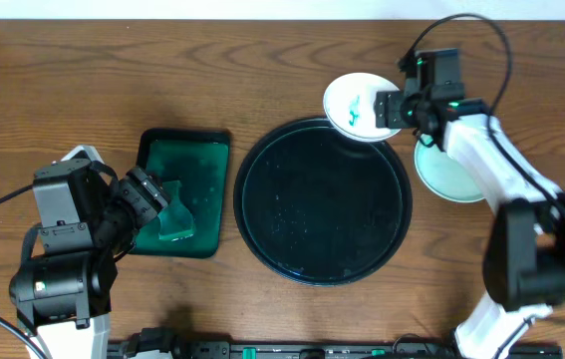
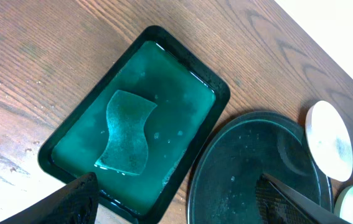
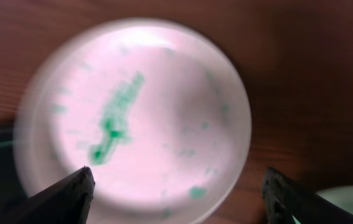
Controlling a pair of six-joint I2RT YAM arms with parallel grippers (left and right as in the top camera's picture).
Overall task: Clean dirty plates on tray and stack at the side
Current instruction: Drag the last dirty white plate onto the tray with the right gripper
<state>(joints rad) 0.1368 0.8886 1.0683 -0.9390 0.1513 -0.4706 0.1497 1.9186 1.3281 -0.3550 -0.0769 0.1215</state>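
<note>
The right pincer (image 3: 177, 174) hangs open just above a green-smeared white plate (image 3: 164, 93), and the left pincer (image 2: 177, 180), open too, hovers with the green sponge (image 2: 126, 134) just ahead.

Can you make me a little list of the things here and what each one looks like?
black tray: big, round, shiny, with wet specks
smeared plate: white with a green streak, over the black tray's far rim
second plate: right of the black tray, pale green tint
green tray: holds teal water and a sponge
left pincer: open, above the green tray
right pincer: open, above the smeared plate
</note>
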